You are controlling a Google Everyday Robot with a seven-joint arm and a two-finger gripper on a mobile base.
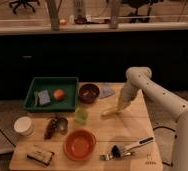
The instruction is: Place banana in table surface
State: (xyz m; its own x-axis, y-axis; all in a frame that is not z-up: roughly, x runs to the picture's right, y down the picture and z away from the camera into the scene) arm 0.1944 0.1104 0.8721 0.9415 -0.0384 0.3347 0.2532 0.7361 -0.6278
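The banana (110,111), small and pale yellow, lies on or just above the light wooden table surface (137,129), right of the green cup. My gripper (119,107) is at the banana's right end, at the tip of the white arm that reaches in from the right. The contact between them is hidden. The dark bowl (89,92) stands just behind and to the left of the banana.
A green tray (37,102) at the back left holds a blue sponge and a round orange fruit (59,94). A green cup (80,116), a red bowl (80,144), a white cup (23,125), a brush (129,147), a blue cloth (106,91) and a snack bar (40,155) lie around.
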